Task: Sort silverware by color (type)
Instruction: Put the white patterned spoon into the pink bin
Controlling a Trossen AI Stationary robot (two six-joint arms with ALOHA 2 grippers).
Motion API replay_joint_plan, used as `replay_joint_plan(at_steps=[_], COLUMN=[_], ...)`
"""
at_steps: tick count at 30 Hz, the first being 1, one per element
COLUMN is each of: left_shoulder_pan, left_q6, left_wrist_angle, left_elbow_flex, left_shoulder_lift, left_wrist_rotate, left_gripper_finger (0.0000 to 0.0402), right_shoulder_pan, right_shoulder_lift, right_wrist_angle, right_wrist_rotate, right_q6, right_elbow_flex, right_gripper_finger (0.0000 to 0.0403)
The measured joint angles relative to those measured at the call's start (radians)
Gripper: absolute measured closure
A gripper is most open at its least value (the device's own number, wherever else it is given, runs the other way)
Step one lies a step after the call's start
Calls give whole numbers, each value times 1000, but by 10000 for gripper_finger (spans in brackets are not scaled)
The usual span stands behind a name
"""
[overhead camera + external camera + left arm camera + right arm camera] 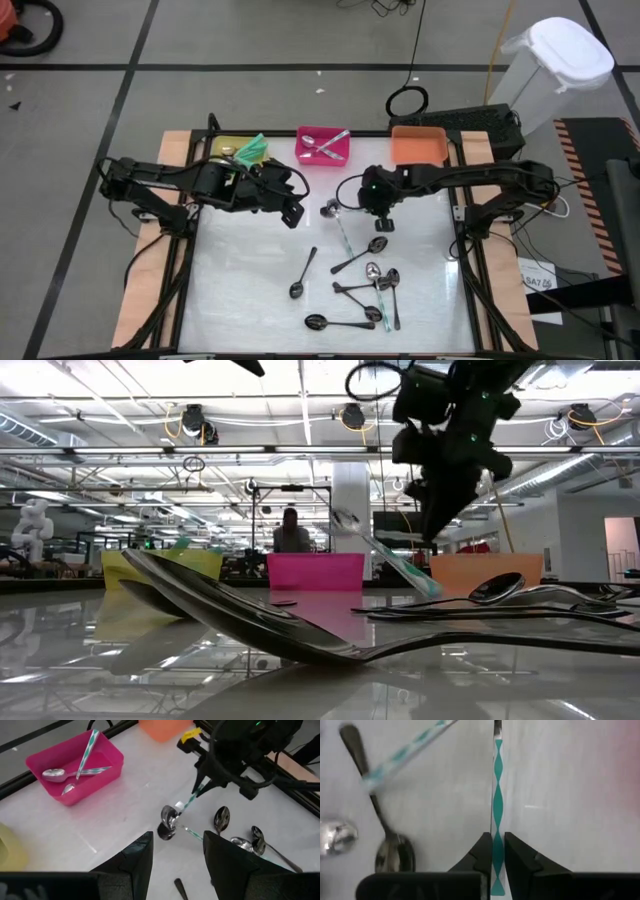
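Teal-and-white striped along its handle, a silver-bowled spoon (497, 795) hangs clamped between the right gripper (494, 854)'s narrow black fingers, lifted above the white tabletop (250, 260) near the pink plastic bin (324, 146). The left gripper (172, 855) hovers beside it, fingers parted, holding nothing. Dark and silver spoons (370, 290) lie scattered nearer the front. Readable writing: "SA7" on a white sheet at the right.

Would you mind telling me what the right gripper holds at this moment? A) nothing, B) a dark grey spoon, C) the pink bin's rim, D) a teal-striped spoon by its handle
D: the right gripper is shut on the teal-striped spoon, its fingers pinching the handle.
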Motion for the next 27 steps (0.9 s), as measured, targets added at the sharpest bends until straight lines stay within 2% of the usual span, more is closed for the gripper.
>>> replay_joint_plan(at_steps=[7,16,27], left_shoulder_pan=[0,-2,-3], left_q6=[20,22,19], left_wrist_angle=[-1,-1,-1], left_elbow_flex=[0,0,0], left_shoulder_lift=[0,0,0], left_wrist_rotate=[-3,-3,-3], left_gripper_finger=[229,229,229], right_shoulder_pan=[34,71,80], right_shoulder_lift=[-8,-9,-9], right_wrist_angle=[-64,-66,-130], right_wrist_rotate=[129,180,179], right_q6=[1,21,197], right_elbow_flex=[66,120,214], right_gripper_finger=[379,379,379])
